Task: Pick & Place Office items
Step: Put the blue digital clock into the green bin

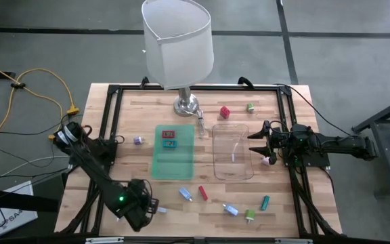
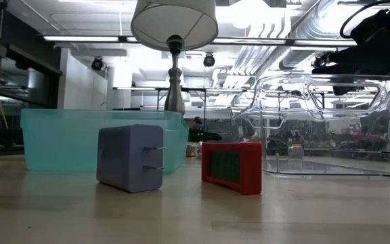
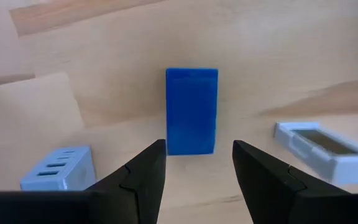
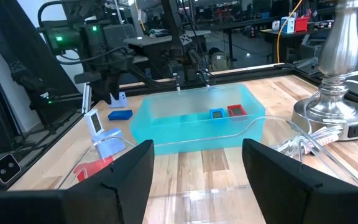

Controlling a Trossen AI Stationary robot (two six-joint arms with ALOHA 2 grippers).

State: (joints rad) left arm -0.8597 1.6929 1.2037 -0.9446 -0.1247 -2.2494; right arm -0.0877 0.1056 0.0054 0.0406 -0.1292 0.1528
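Observation:
The office items lie scattered on the wooden table. A blue flat rectangle point(image 3: 191, 111) lies flat just ahead of my left gripper point(image 3: 197, 146), which is open near the table's near-left corner point(image 1: 141, 205). Its fingers stand short of the rectangle. Beside it are a light blue chunky piece point(image 3: 61, 168) and a pale flat piece point(image 3: 319, 146). A red piece point(image 1: 168, 133) and a teal piece point(image 1: 170, 144) lie in the green translucent bin point(image 1: 173, 166). My right gripper point(image 1: 253, 142) is open and hovers at the right edge of the clear tray point(image 1: 232, 163).
A lamp point(image 1: 187, 105) stands at the far middle, its shade overhanging the table. Loose pieces are a red cube point(image 1: 225, 112), green ones point(image 1: 250, 107) point(image 1: 250, 215), a lavender plug block point(image 1: 137, 140), red point(image 1: 202, 194), light blue point(image 1: 185, 194) point(image 1: 230, 210) and teal point(image 1: 265, 201).

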